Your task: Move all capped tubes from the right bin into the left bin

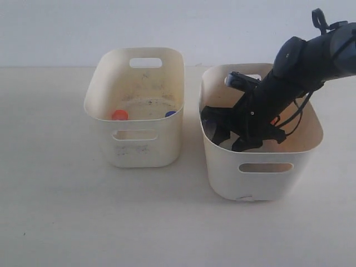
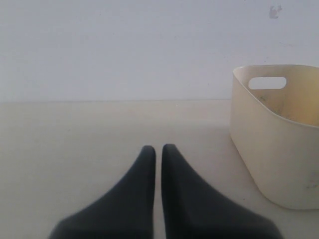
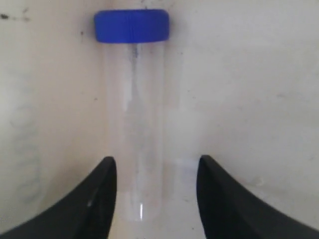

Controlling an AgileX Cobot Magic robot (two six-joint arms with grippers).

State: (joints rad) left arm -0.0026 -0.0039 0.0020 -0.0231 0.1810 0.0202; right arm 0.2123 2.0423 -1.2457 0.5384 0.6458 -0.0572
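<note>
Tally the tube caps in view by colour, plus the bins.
Blue caps: 2, one in the left bin, one in the right bin.
Orange-red caps: 1 clearly seen; the arm hides part of the right bin.
Bins: 2.
Total: 5.

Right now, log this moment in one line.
right claw: open, straddling blue-capped tube in right bin | left claw: shut, outside left bin | left bin: orange cap, blue cap

cream left bin, centre-left, speckled floor, holds an orange-capped tube and a blue-capped tube; right bin, lower right, holds a second blue-capped tube, clear, lying flat.
</note>
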